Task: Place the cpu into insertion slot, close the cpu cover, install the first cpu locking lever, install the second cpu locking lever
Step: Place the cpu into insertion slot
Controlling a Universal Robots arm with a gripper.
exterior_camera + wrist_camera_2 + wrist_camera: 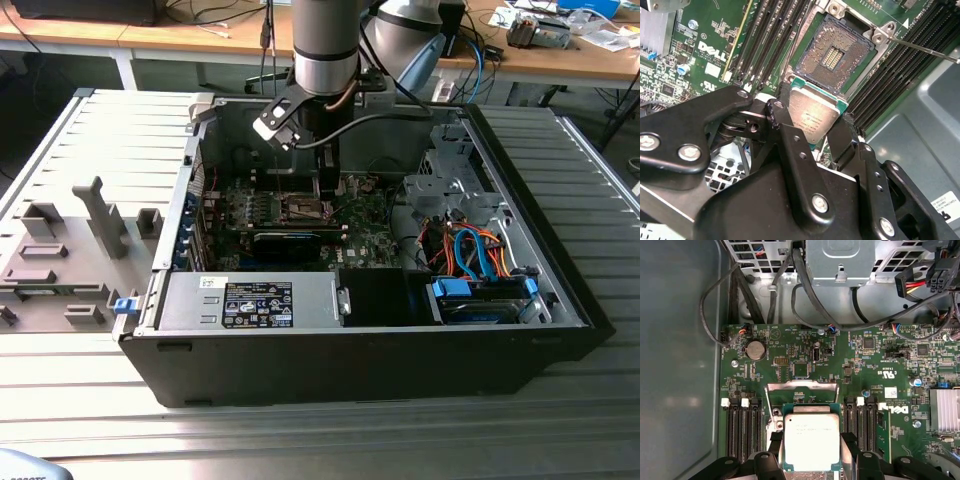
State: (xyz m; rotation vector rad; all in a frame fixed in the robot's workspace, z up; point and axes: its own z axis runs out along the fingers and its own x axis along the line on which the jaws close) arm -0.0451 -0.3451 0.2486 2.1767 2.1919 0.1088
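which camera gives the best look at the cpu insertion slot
The second wrist view: the insertion slot lies bare, contact field and metal rim plain. In the first wrist view the cpu covers most of it. The exterior view shows it as a small patch below the arm.

Print I can place from here but not read off — white lettering on the green motherboard, fine engraving on the cpu, a black-and-white label on the silver power supply.
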